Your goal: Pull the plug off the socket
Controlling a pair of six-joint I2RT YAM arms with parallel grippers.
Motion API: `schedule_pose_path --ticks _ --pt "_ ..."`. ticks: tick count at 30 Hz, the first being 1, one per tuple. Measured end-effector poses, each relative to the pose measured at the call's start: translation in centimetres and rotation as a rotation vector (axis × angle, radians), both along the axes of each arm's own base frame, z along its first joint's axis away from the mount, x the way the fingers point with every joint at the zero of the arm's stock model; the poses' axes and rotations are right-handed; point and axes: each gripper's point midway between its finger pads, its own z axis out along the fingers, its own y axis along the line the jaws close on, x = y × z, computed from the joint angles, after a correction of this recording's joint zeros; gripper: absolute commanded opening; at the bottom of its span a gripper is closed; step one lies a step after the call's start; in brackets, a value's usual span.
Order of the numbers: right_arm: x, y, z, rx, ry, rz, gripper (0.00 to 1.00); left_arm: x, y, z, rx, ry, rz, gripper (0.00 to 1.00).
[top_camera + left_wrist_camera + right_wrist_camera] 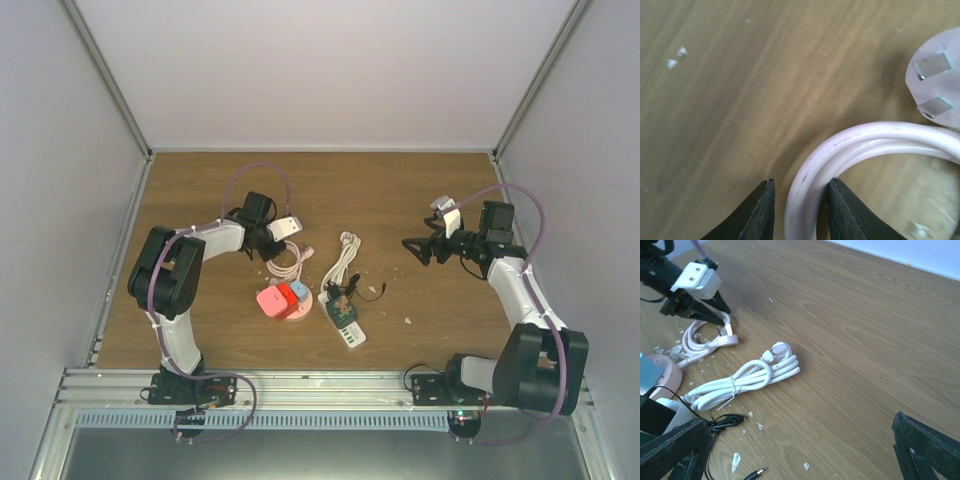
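A white power strip [345, 327] lies at the table's middle front with a black plug [340, 306] seated in it, its thin black cable [372, 293] trailing right. The strip [674, 412] and plug [651, 416] show at the right wrist view's lower left edge. My left gripper [274, 243] is low over a coiled pale pink cable [290, 262]. In its wrist view the open fingers [801, 182] straddle that cable [810, 180]; the right finger touches it and the left one stands off. My right gripper [420, 248] is wide open and empty [800, 420], right of the strip.
A pink, red and blue socket cube cluster [280, 298] sits left of the strip. A tied white cable bundle [346, 258] lies behind it. The pink cable's plug [937, 90] lies pins up. A black barrel jack [755, 473] and white chips lie on the wood.
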Motion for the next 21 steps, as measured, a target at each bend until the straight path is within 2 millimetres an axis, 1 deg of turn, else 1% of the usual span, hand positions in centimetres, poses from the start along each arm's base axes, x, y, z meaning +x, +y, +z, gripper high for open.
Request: schedule_pose_path --ticks 3,11,16,21 --pt "0.0 0.0 0.0 -0.004 -0.004 0.003 1.00 2.0 -0.2 0.1 -0.008 -0.003 0.006 0.30" --pt "0.1 0.0 -0.4 -0.006 0.005 0.006 1.00 6.6 -2.2 0.3 -0.039 -0.003 -0.015 0.29" --pt "0.1 0.0 -0.5 -0.007 0.005 0.008 1.00 8.8 -3.5 0.4 -0.066 0.003 -0.032 0.30" --pt "0.1 0.0 -0.5 -0.007 0.006 0.008 0.99 10.1 -5.0 0.4 -0.105 0.021 -0.062 0.32"
